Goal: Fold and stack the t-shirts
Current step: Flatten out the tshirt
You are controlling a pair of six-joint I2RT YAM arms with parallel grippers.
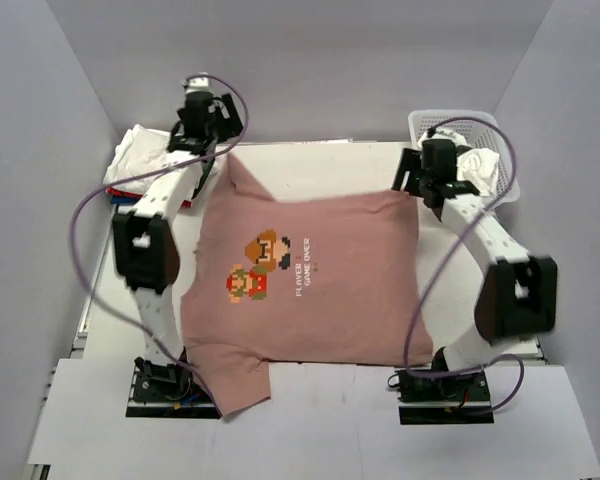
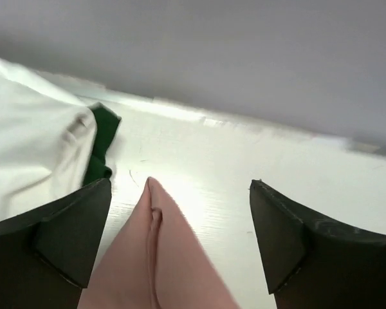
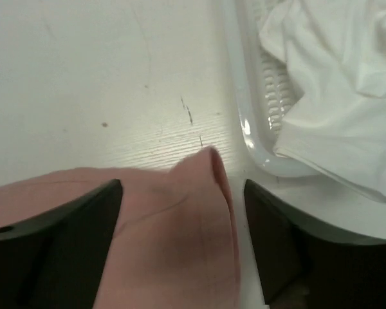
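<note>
While both my arms reach toward the far side of the table (image 1: 310, 160), the dusty pink t-shirt (image 1: 310, 280) lies spread flat between them. Its pixel-art print (image 1: 260, 265) and white lettering (image 1: 305, 268) face up, and one sleeve trails down beside my left base.

My left gripper (image 2: 180, 193) hangs over the shirt's far left corner with its jaws spread wide. A peaked fold of pink cloth stands up between them, and neither of my fingers (image 2: 71, 225) touches it. Just to the left of that corner sits the stack of folded shirts (image 1: 145, 160). A white t-shirt (image 2: 32, 141) lies on top, a dark green t-shirt (image 2: 103, 138) peeks out under its edge, and red and blue edges show lower down in the top view.

My right gripper (image 3: 183, 187) hovers at the far right corner, its jaws also apart. The pink corner curls up in the gap between them, and nothing is pinched. Just beside that corner is the white basket (image 3: 244, 122), and a crumpled white shirt (image 3: 334, 84) spills over its rim.
</note>
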